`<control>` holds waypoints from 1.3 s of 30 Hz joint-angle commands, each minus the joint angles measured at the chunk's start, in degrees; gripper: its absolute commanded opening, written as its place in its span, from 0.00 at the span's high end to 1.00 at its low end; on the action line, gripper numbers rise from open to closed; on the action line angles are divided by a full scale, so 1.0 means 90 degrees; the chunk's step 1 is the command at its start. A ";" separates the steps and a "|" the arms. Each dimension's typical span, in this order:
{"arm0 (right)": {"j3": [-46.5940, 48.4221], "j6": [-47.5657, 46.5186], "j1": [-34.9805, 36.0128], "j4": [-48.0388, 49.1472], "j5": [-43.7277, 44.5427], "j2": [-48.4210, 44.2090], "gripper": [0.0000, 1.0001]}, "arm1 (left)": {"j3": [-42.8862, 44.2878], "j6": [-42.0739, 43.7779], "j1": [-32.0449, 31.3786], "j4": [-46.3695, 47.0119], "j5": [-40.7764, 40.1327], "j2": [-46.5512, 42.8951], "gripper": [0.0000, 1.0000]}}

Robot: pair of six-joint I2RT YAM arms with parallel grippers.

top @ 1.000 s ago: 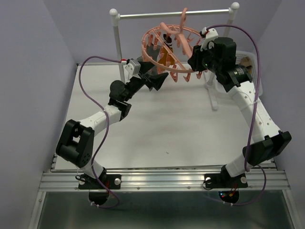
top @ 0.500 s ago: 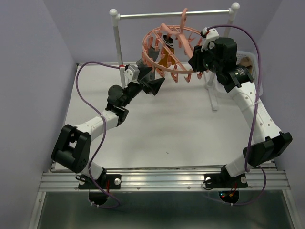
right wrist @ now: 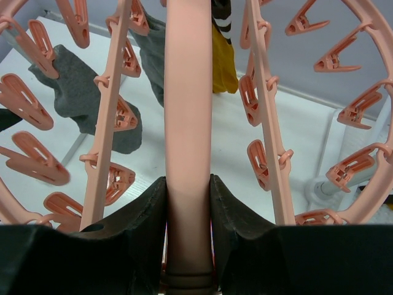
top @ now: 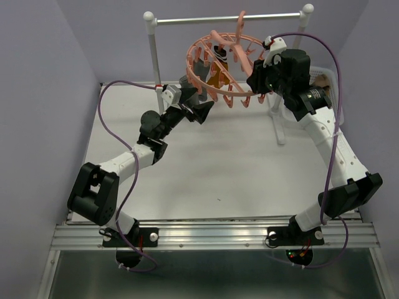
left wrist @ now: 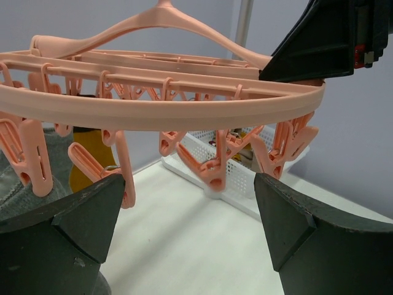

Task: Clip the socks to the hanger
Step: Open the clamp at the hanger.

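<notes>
The salmon-pink hanger (top: 227, 94) hangs by its hook from the rail. A mustard sock (top: 217, 76) and grey socks (top: 189, 81) hang from its clips. My right gripper (top: 259, 81) is shut on a pink bar of the hanger (right wrist: 187, 123), with the fingers (right wrist: 141, 215) pressed against both sides. Grey socks (right wrist: 80, 92) and the mustard sock (right wrist: 222, 55) show beyond it. My left gripper (top: 199, 111) is open and empty, just below the ring's near-left rim (left wrist: 166, 114). Dangling clips (left wrist: 215, 169) and the mustard sock (left wrist: 86, 157) hang above its fingers (left wrist: 92, 203).
The hanger hangs on a metal rail (top: 224, 20) with white posts (top: 154, 56) at the back of the table. A white mesh basket (top: 327, 78) stands behind the right arm; it also shows in the left wrist view (left wrist: 245, 169). Purple-grey walls close both sides.
The left arm has lowered a little and its gripper has shifted slightly left under the hanger's rim. The hanger has levelled a little. The right gripper has kept its hold.
</notes>
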 commanded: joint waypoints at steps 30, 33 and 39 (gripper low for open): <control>-0.0090 -0.0075 0.0035 -0.0260 -0.0065 -0.0274 0.78 | 0.0434 -0.0025 -0.0188 0.0694 -0.0508 0.0284 0.01; -0.0090 -0.0045 0.0035 -0.0230 -0.0075 -0.0284 0.78 | 0.0443 0.0043 -0.0295 0.0646 -0.0819 0.0244 0.01; -0.0099 -0.0016 0.0035 -0.0230 -0.0066 -0.0274 0.78 | 0.0482 0.0268 -0.0569 0.0411 -0.1503 0.0127 0.01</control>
